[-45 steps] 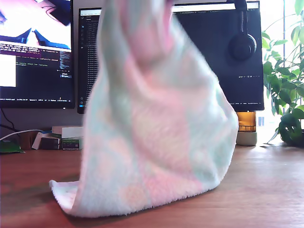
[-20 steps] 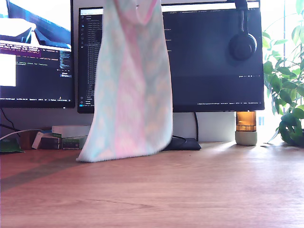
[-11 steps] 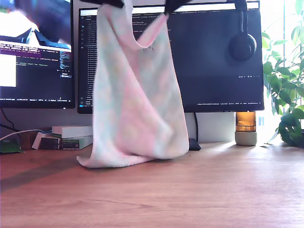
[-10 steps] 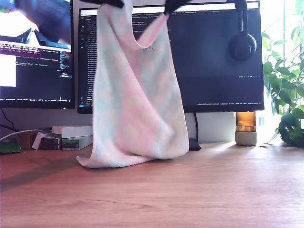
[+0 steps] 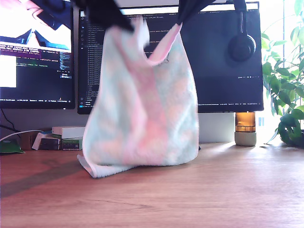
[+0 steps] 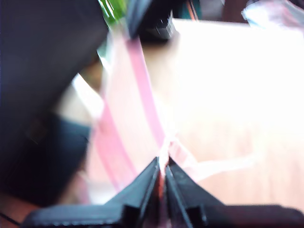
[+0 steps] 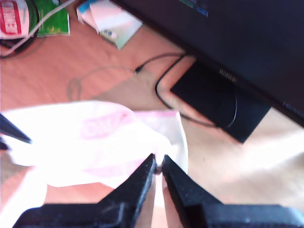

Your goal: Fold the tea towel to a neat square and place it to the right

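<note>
The tea towel (image 5: 142,104) hangs in front of the monitors (image 5: 223,57), its lower edge resting on the bench (image 5: 228,190). The first tool (image 6: 162,171) and the second tool (image 7: 158,167) each stand clamped on an upper corner.

Tea towel (image 5: 142,109) hanging from two end effectors — hem on desk (image 5: 213,194)

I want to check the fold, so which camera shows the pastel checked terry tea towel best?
The exterior view: the pastel checked terry tea towel hangs there whole, its lower edge on the wooden desk. Both wrist views show the cloth only blurred and overexposed.
</note>
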Controlling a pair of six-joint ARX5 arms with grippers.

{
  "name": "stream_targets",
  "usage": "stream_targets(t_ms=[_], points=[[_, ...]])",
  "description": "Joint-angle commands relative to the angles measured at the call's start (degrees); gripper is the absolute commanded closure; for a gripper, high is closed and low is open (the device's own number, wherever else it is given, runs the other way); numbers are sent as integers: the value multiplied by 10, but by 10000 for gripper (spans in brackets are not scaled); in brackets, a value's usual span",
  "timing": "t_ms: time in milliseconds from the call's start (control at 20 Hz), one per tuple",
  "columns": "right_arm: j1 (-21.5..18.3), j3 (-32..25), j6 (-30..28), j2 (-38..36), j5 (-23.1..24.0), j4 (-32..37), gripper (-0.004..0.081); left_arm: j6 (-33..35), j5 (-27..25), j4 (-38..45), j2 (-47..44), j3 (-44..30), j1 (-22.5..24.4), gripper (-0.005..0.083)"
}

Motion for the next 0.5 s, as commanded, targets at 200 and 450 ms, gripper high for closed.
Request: stream_targets(t_ms=[200,450], points=[[2,-103,-3,-32,-2,8,783,-4,0,22,-41,-90,-2,795],[3,-246,5,-144,-3,47,783,-56,3,77,-115,-202,-21,795]])
